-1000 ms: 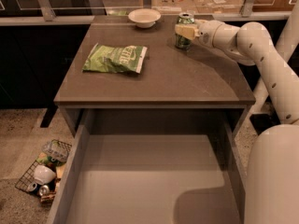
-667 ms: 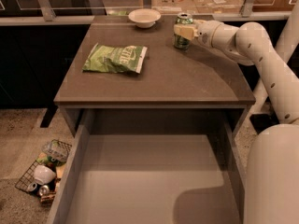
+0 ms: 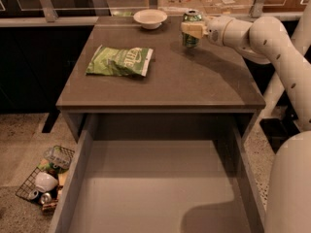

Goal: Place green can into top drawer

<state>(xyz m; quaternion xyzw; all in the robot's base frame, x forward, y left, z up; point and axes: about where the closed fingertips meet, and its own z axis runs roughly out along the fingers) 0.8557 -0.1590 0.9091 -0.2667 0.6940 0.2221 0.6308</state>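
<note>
The green can stands upright at the back right of the grey cabinet top, its silver top showing. My gripper reaches in from the right and is shut on the can's middle, with one pale finger across its front. The can sits at or just above the surface. The top drawer is pulled wide open below the cabinet's front edge, and its flat bottom holds nothing. The drawer is well in front of and below the gripper.
A green-and-white crisp bag lies on the left of the top. A white bowl sits at the back centre, left of the can. A wire basket of clutter is on the floor to the left. My white arm and body fill the right side.
The can and the gripper have shifted slightly up and towards the back. My arm and body have shifted to the right. Nothing else has moved.
</note>
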